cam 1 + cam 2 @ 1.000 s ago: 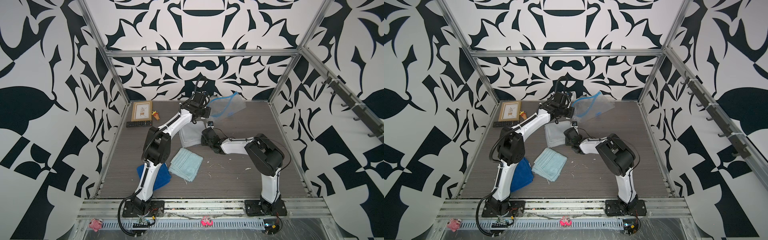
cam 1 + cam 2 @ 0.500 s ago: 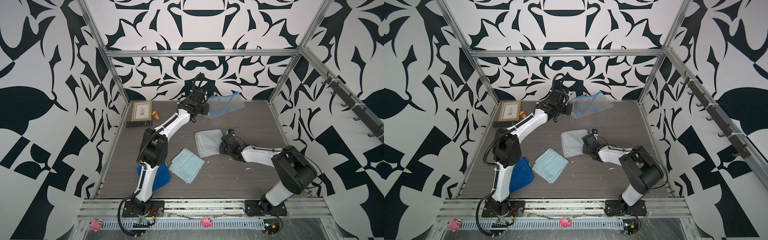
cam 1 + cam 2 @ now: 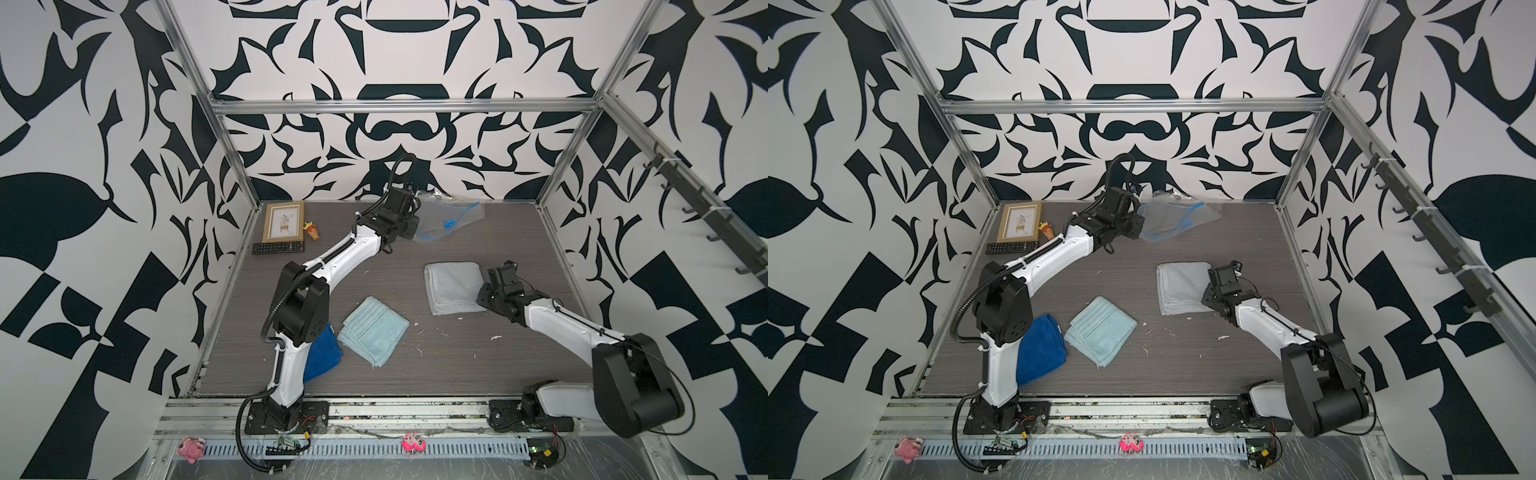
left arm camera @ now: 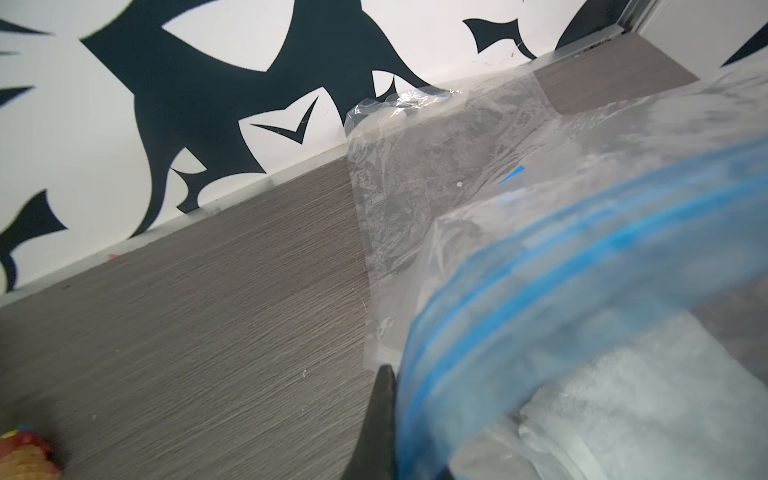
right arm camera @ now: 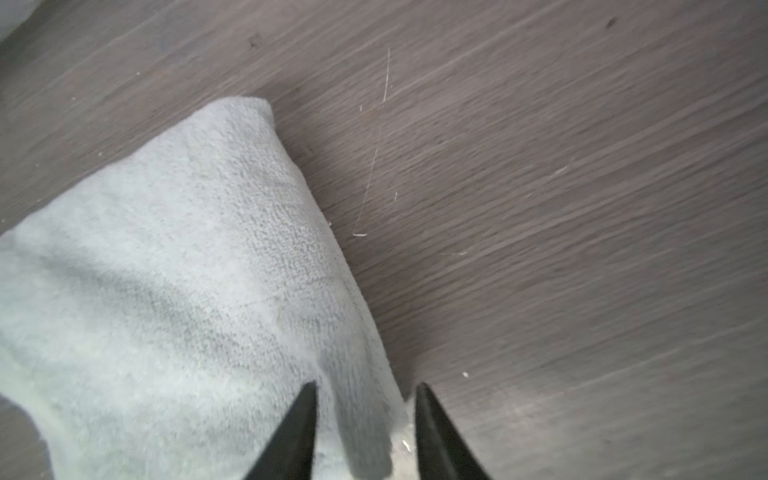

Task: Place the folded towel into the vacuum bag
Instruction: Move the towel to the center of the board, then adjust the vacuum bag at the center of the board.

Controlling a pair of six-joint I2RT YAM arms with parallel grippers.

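Right arm dragged the grey towel [image 3: 451,286] rightward in the last sec; right pincer [image 5: 365,386] sat partly wide, straddling its right edge. Well apart, at the bench's [image 3: 478,365] back, the bag [image 3: 451,216] sat clamped in the left pincer [image 3: 417,230]. Right arm was nearer imo.

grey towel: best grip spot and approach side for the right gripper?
Grip the thick folded edge facing the right arm, coming in low from that side: the grey towel lies flat, and that edge sits between the open fingers of the right gripper.
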